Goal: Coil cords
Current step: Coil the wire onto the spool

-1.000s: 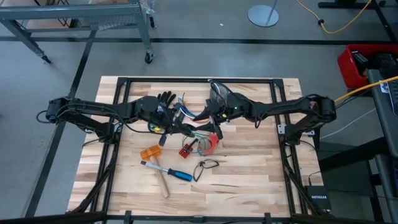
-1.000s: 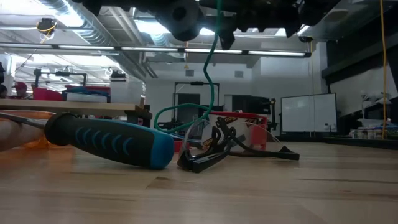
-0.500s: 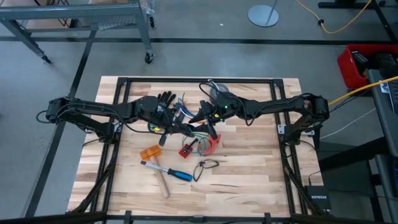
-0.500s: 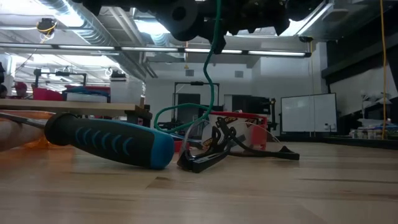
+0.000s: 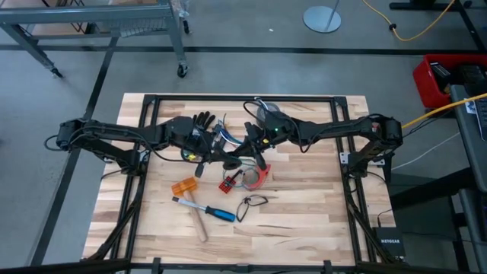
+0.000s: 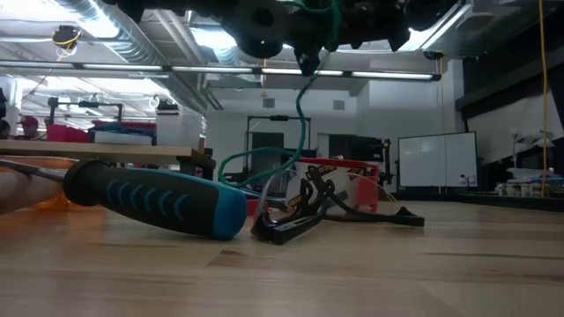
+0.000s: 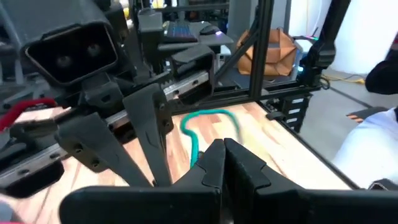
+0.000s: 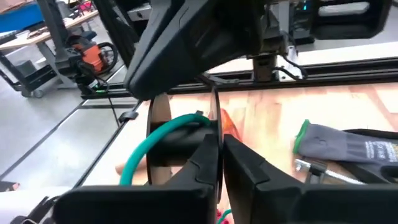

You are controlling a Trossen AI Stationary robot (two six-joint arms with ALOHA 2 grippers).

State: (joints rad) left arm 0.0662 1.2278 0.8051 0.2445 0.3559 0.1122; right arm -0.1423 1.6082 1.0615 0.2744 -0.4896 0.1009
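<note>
Since a second ago my right hand (image 5: 254, 149) had swung toward my left hand (image 5: 222, 156); both pinched the cords (image 5: 242, 161), lifting a green strand to loop.

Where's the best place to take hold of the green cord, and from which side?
Grip the green cord on its free stretch hanging above the table. It runs nearly upright in open air there, so come in level from the side, hand across it. Lower down it curls into clutter.

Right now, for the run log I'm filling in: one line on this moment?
left gripper: shut on green cord | right gripper: shut on green cord, facing left gripper | green cord: raised, tail hanging down
</note>
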